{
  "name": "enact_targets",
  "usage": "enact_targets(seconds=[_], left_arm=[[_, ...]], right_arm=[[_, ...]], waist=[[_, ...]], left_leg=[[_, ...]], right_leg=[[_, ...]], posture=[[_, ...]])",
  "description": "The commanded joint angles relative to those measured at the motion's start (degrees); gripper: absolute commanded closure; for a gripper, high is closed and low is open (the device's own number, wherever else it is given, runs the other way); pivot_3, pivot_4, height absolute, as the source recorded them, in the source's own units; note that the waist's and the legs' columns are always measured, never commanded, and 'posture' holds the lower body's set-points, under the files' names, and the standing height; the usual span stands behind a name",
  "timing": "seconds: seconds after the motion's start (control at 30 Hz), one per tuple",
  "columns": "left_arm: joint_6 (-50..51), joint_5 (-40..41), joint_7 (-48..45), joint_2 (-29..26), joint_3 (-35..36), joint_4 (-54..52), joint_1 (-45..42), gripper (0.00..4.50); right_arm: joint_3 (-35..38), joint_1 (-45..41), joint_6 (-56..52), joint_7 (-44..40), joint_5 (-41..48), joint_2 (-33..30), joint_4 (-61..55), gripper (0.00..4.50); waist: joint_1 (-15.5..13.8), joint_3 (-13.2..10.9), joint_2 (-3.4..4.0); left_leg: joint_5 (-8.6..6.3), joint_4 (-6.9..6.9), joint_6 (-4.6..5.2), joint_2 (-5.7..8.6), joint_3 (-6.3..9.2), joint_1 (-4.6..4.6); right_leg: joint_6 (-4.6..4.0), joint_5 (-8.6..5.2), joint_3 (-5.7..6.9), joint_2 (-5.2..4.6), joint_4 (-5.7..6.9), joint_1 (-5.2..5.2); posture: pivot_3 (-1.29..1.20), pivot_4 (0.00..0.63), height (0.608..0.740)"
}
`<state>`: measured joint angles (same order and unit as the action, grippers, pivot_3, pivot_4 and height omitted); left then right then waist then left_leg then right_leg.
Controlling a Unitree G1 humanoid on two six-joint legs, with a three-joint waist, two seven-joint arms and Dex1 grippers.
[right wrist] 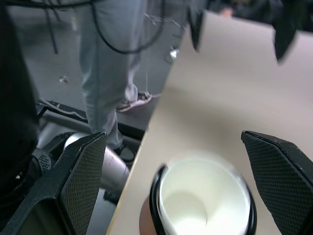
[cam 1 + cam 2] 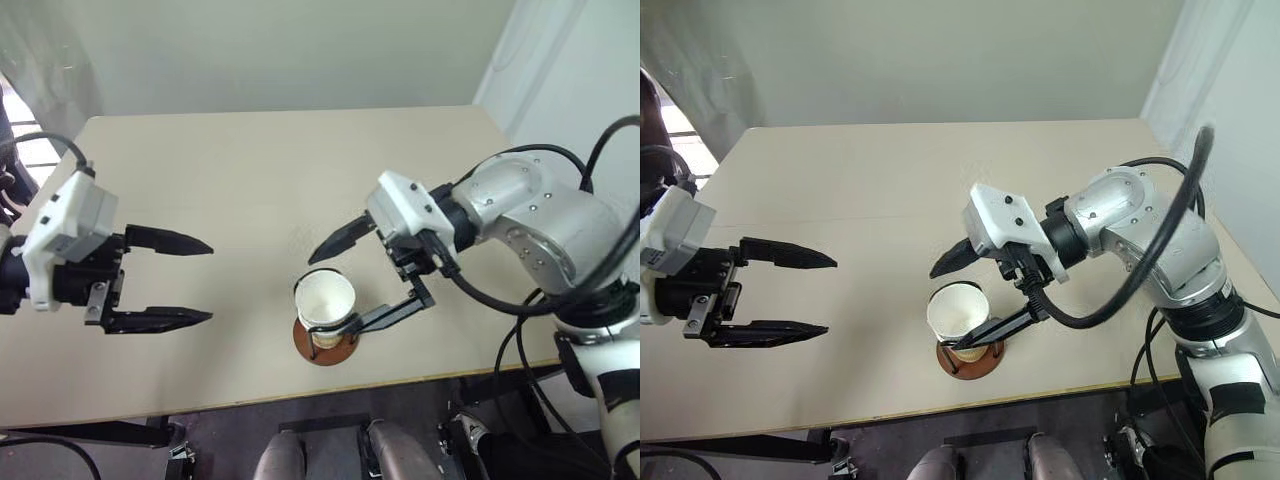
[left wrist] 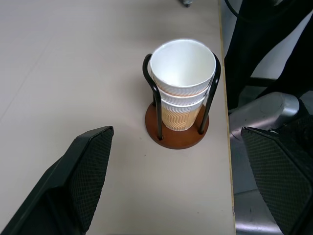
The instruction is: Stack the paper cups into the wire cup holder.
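The paper cups [image 3: 182, 83] sit nested in one stack, tan-yellow with white rims, inside the wire cup holder [image 3: 177, 139], whose black loops rise from a reddish-brown disc. The holder [image 2: 325, 348] stands near the table's front edge, right of centre. My right gripper [image 2: 326, 296] hovers open over the stack, one finger on each side of the top cup [image 1: 203, 196], holding nothing. My left gripper [image 2: 210, 282] is open and empty out to the left, pointing at the stack from well apart.
The beige table [image 2: 250, 180] stretches back and to both sides. Its front edge [image 3: 226, 147] runs just beside the holder. A person's legs in grey trousers [image 1: 107, 63] stand beyond the table edge in the right wrist view.
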<state>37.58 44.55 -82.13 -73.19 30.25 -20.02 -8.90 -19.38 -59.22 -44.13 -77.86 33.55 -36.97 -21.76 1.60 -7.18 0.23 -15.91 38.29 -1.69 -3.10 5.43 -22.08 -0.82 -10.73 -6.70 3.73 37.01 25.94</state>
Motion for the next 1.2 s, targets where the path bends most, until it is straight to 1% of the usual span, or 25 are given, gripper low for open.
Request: enact_targets(seconds=[0.03,0.1,0.13,0.17,0.27,0.37,0.47,0.53,0.7,0.87,1.2], left_arm=[[-0.8,-0.4,0.0,-0.7,0.4,0.0,-0.9,0.00],[-0.9,-0.6,-0.1,-0.8,0.6,0.1,-0.8,0.00],[-0.9,-0.7,-0.1,-0.8,0.9,0.1,-0.6,0.00],[-0.8,-0.8,-0.3,-0.9,1.4,0.0,-0.4,0.00],[-0.4,-1.2,-0.9,-1.0,3.6,0.2,0.5,0.00],[0.3,-1.4,-1.1,-0.6,6.1,-0.5,1.7,0.00],[1.0,-1.2,-1.2,0.0,8.5,-1.2,3.2,0.00],[1.3,-1.2,-1.3,0.3,9.7,-1.6,4.2,0.00],[1.7,-1.1,-1.1,0.1,11.3,-1.5,4.8,0.00],[2.0,-1.1,-1.1,0.3,12.5,-1.3,5.4,0.00],[4.0,0.6,-1.1,1.7,14.9,1.7,5.7,0.00]], right_arm=[[0.7,-1.7,4.1,-0.6,-3.1,-1.1,1.1,0.03],[0.9,-2.6,8.2,-1.6,-6.4,-2.7,4.6,0.03],[2.0,-3.6,8.6,-2.1,-6.8,-3.7,6.9,0.03],[3.3,-4.4,9.0,-3.2,-6.6,-4.9,8.7,0.03],[9.3,-4.4,8.7,-9.3,-2.1,-10.7,12.2,0.03],[14.6,-1.4,10.7,-13.8,-0.9,-17.0,17.6,0.03],[17.6,2.7,14.5,-14.6,-2.1,-21.5,21.8,0.03],[19.4,5.1,16.7,-14.2,-3.7,-23.3,24.7,0.03],[24.1,9.8,19.6,-14.3,-3.3,-25.6,28.2,0.03],[26.7,14.1,20.0,-14.6,-1.1,-26.2,26.1,0.03],[26.6,13.7,18.3,-14.6,3.3,-25.5,24.5,0.03]], waist=[[0.0,0.0,-0.01],[0.0,0.0,-0.01],[0.0,0.0,-0.01],[0.0,0.0,-0.01],[-0.4,0.0,-0.01],[-0.5,0.0,-0.06],[-0.6,0.1,-0.12],[-0.6,0.1,-0.12],[-0.6,0.1,-0.09],[-0.5,0.1,-0.09],[-0.4,0.0,-0.07]], left_leg=[[0.00,0.00,0.00,0.00,0.00,0.00],[0.00,0.01,0.00,0.00,0.00,0.00],[0.00,0.02,0.00,-0.01,0.01,0.00],[-0.01,0.03,-0.01,-0.01,0.01,0.00],[-0.03,0.03,-0.01,0.00,0.01,-0.06],[-0.06,0.02,-0.04,0.00,0.01,-0.10],[-0.06,0.05,-0.04,0.00,0.02,-0.07],[-0.06,0.09,-0.04,0.01,0.00,-0.04],[-0.07,0.08,-0.02,0.00,0.00,0.05],[-0.08,0.09,0.00,0.00,0.02,0.14],[-0.07,0.31,0.02,0.03,0.04,0.13]], right_leg=[[0.00,0.00,0.00,0.00,0.00,0.00],[-0.01,0.01,0.00,-0.01,0.00,0.00],[-0.03,0.02,0.00,-0.02,0.01,-0.01],[-0.04,0.02,0.00,-0.03,0.01,-0.01],[-0.06,0.04,0.00,-0.04,-0.01,0.01],[-0.08,0.02,0.01,-0.03,-0.03,0.01],[-0.09,-0.01,0.02,-0.03,-0.06,-0.06],[-0.08,-0.01,-0.02,-0.03,-0.06,-0.08],[0.04,0.06,-0.05,-0.02,0.00,-0.09],[0.07,0.08,-0.05,0.00,-0.01,-0.19],[0.15,0.17,-0.07,-0.01,-0.02,-0.30]], posture=[[0.00,0.150,0.740],[0.00,0.150,0.740],[0.00,0.150,0.740],[0.00,0.150,0.740],[0.00,0.150,0.740],[0.00,0.150,0.740],[0.00,0.150,0.740],[0.00,0.150,0.740],[0.00,0.150,0.740],[0.00,0.150,0.740],[0.00,0.150,0.740]])
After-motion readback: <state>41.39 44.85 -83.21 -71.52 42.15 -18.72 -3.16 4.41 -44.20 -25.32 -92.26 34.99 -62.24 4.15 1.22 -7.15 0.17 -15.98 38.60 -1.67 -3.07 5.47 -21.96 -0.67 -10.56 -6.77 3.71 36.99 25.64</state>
